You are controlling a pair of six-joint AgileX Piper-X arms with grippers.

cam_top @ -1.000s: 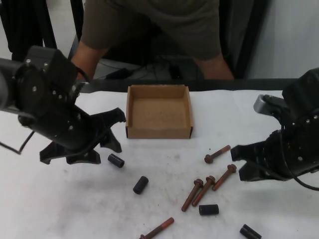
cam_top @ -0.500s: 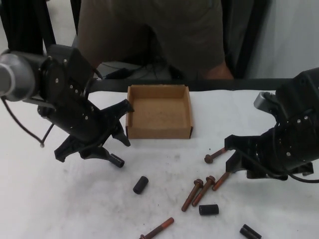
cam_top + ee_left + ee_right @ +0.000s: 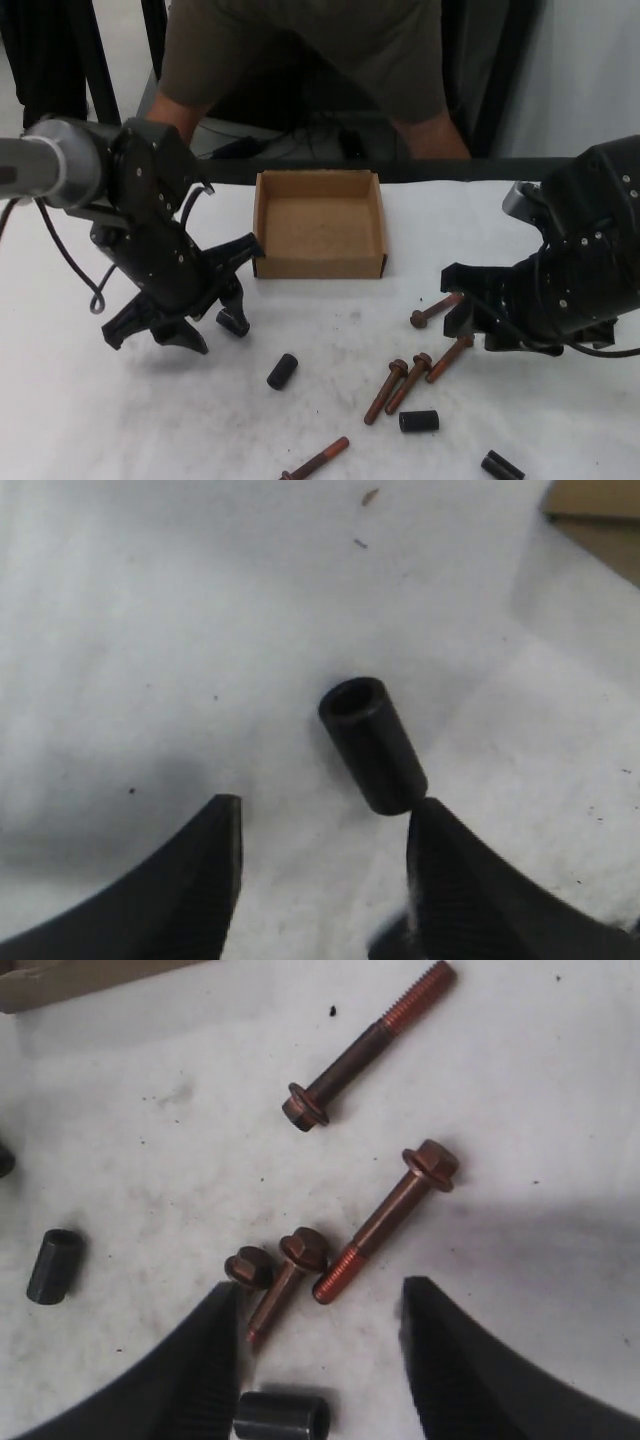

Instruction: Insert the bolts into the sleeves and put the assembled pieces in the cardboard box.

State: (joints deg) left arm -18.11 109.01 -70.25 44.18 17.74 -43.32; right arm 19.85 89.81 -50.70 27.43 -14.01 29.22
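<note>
A: The left end effector (image 3: 325, 810) is down low over the white worktop (image 3: 335, 330). Its fingers are spread wide with nothing in them.

B: There's a black sleeve (image 3: 372, 745) lying on its side just ahead of the tips, open bore turned away from the fingers. Its near end sits right at one fingertip. Touching or a hair off, I can't tell.

A: From the high view that sleeve lies in front of the cardboard box (image 3: 320, 265), off its left corner and apart from it.

B: Over to the right end effector (image 3: 322, 1290). It's wide open too, holding nothing, hanging above a cluster of copper-coloured bolts.

A: Look at the nearest bolt (image 3: 385, 1220). Its threaded end lies in the gap between the fingertips, head pointing away.

B: A pair of bolts (image 3: 283, 1285) lies side by side just beside it, heads close together, next to the other finger.

A: A lone bolt (image 3: 365, 1045) rests farther out, toward the box.

B: A second sleeve (image 3: 285, 1415) lies on its side between the fingers, closer in. A third sleeve (image 3: 55, 1265) sits well off to one side.

A: On the worktop's near side the high view shows an outlying bolt (image 3: 315, 460) and a corner sleeve (image 3: 502, 466).
</note>
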